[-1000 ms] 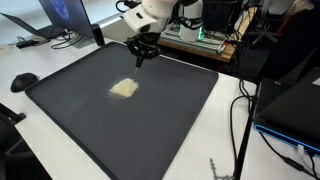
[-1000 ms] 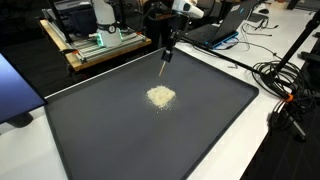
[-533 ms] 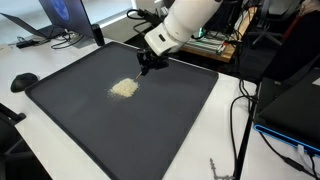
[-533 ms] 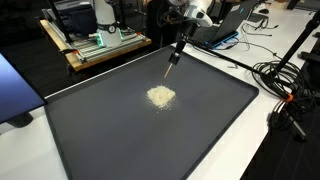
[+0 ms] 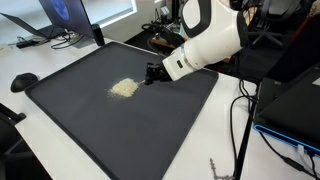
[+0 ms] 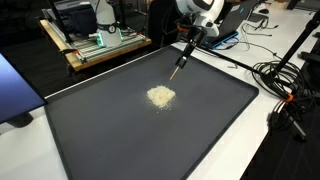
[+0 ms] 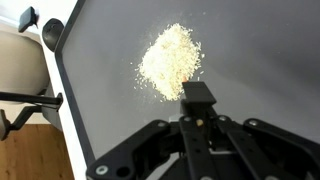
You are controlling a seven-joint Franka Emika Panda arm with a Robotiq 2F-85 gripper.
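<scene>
Reading outward from the wrist. Finds the gripper (image 7: 198, 100) nearly closed, fingertips a small gap apart; a thin wooden stick sits pinched between them. Hangs at a steep slant, low over the tray floor and just beside the grain pile (image 7: 170, 62), at its near edge in the wrist view. Contact with the grains not confirmed; apparently apart. Matches in both exterior views: gripper (image 5: 151, 74) to 1 side of the grain pile (image 5: 124, 88), with the arm (image 5: 205, 45) reaching in over the far rim.

Progress, as a judgement: early stage.
- Grains in 1 compact heap, pale and roughly round, with only a few loose grains at the edge.
- No streak, trail or gap through the heap.
- No grains visible off the tray.
- No pushing or scooping mark visible; handling of the grains judged not yet begun.

Containers: 1 only, the black tray (image 5: 150, 135), wide and shallow with a low raised rim. Contents: the 1 grain pile, near the middle and well apart from every rim.

Beyond the tray:
- white table (image 5: 15, 60)
- dark rounded object (image 5: 24, 80) near 1 corner
- cables (image 5: 240, 115) along 1 side

Farther back: laptop (image 5: 60, 12) with a lit screen, and a wooden board (image 6: 100, 45) carrying electronics.
</scene>
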